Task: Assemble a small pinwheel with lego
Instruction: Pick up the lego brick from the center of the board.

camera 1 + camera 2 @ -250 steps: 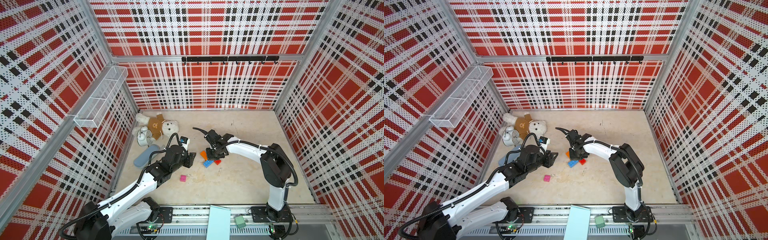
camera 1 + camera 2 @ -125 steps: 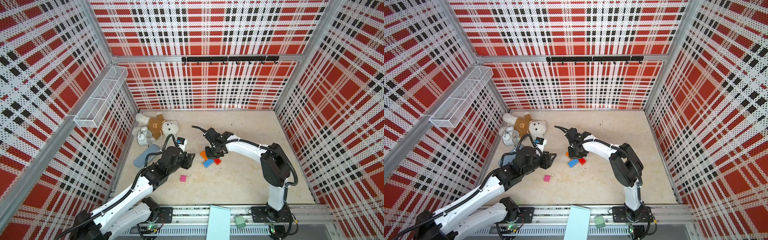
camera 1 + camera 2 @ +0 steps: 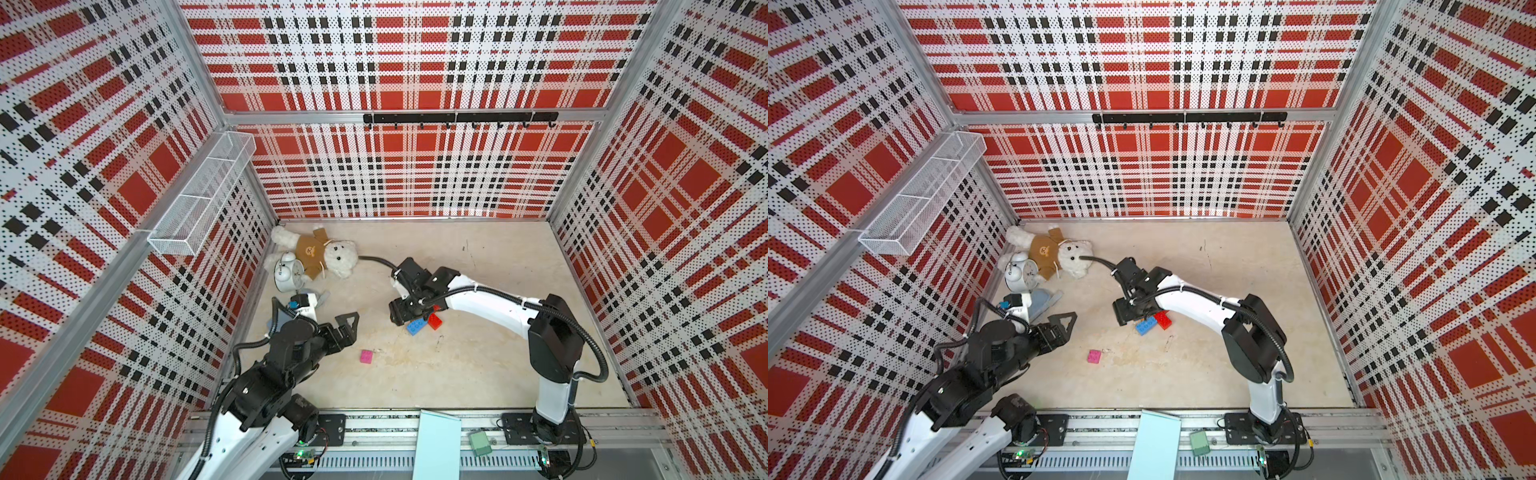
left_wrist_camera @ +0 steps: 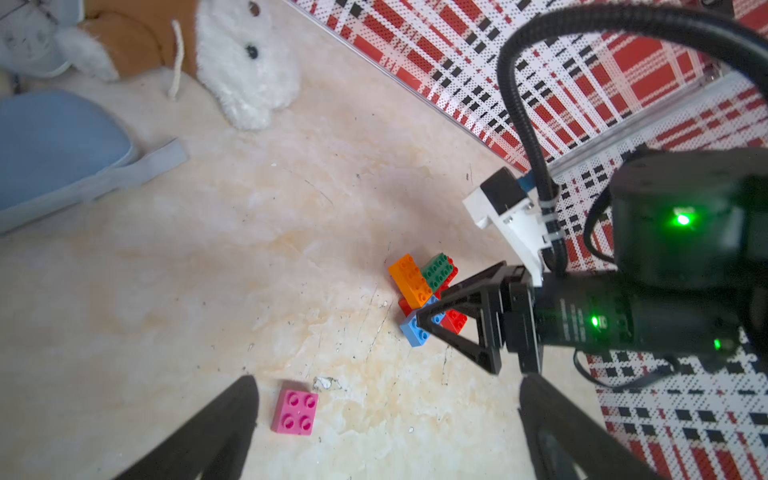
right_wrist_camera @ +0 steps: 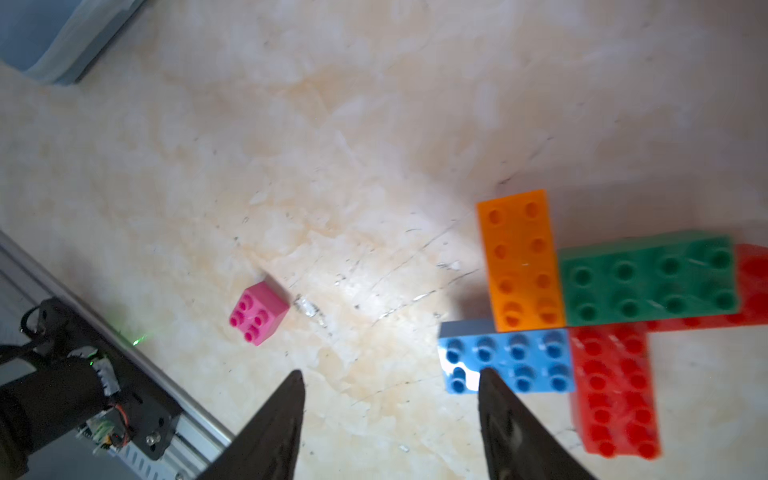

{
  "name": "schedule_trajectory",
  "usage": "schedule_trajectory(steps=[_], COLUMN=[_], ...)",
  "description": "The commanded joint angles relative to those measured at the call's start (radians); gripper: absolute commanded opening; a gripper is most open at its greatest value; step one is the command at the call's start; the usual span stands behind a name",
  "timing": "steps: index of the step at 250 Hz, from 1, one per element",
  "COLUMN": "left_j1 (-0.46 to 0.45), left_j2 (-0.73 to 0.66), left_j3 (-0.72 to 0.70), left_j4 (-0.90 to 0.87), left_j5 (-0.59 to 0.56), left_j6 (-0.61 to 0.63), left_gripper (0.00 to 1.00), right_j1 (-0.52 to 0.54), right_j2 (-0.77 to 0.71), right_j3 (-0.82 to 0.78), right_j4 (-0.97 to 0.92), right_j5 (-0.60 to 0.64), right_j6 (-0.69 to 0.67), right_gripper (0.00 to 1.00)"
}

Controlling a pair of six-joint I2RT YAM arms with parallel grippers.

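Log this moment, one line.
left gripper: jaws open, empty | right gripper: jaws open, empty, by blue brick | pink brick: loose, unplaced

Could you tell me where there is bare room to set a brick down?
Bare: the wide stretch between pink brick and front rail, and behind the right arm toward the back wall. Crowded: teddy, clock and brick cluster.

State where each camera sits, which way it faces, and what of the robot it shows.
Top views: high at the front, looking down onto the floor; left arm, right arm, left claw, right claw.
Left wrist: on the left arm, facing across the floor at the pink brick and brick cluster; own fingertips, the right arm.
Right wrist: on the right arm, facing down at the brick cluster; own fingertips.
Shared: both wrist views show pink brick and brick cluster.
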Motion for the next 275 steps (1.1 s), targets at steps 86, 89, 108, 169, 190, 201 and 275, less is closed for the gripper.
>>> schedule_trajectory(steps=[86,89,108,169,190,201,275], left_j1=[-0.177,-0.185,-0.226,-0.257,-0.268,-0.273,-0.279], left_j2=[0.413,0.433,0.557,0.807,0.840,0.854,0.910], left_j3=[-0.184,-0.181,-0.133,0.008,0.022,0.028,0.042], left_j4=[0.096,0.106,0.122,0.110,0.097,0.093,0.111], left_j5=[-0.024,-0.029,-0.089,-0.141,-0.160,-0.168,-0.180], left_j6=[-0.127,-0.123,-0.078,0.001,-0.013,-0.019,-0.024], left_gripper=[0.97,0.97,0.93,0.73,0.70,0.69,0.60], right_j1=[-0.011,-0.017,-0.065,-0.163,-0.197,-0.214,-0.282], right_j2=[-0.079,-0.086,-0.137,-0.274,-0.298,-0.305,-0.290], right_j3=[-0.082,-0.091,-0.156,-0.290,-0.324,-0.338,-0.351], right_j4=[0.071,0.074,0.107,0.136,0.151,0.160,0.196], right_j5=[0.096,0.094,0.073,0.053,0.032,0.018,-0.033], right_j6=[0.016,0.035,0.055,0.048,0.045,0.043,0.028], right_gripper=[0.84,0.84,0.85,0.92,0.95,0.97,1.00])
